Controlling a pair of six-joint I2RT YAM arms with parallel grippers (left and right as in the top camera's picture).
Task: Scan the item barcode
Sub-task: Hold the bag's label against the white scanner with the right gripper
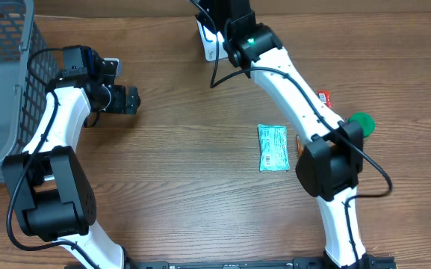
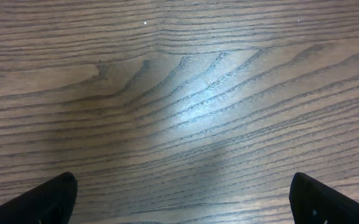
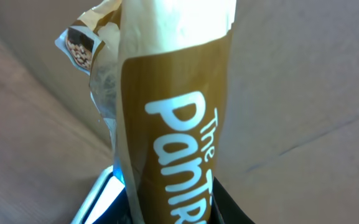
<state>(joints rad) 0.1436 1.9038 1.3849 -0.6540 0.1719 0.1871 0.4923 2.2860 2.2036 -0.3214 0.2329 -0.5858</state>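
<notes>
The right hand (image 3: 167, 210) is clenched on a brown snack packet (image 3: 173, 124), held upright, probably to present its barcode. The left hand (image 1: 125, 99) hangs spread open and empty over the worktop (image 2: 185, 93).

Your overhead view is bright and even. The worktop (image 1: 185, 194) grain reads sharp from edge to edge, and the arms throw only short, soft shadows.

In your left wrist view, a pale patch of glare sits on the wood near the middle and fades to dimmer corners. The left gripper (image 2: 182, 199) shows two dark fingertips (image 2: 42, 199) at the bottom edge, both soft and out of focus.

Your right wrist view is the weakest. The brown packet (image 3: 173, 124) sits close, but its white lettering is sharp. Its top is blown out to near white, and the background is a smooth, unfocused tan.
</notes>
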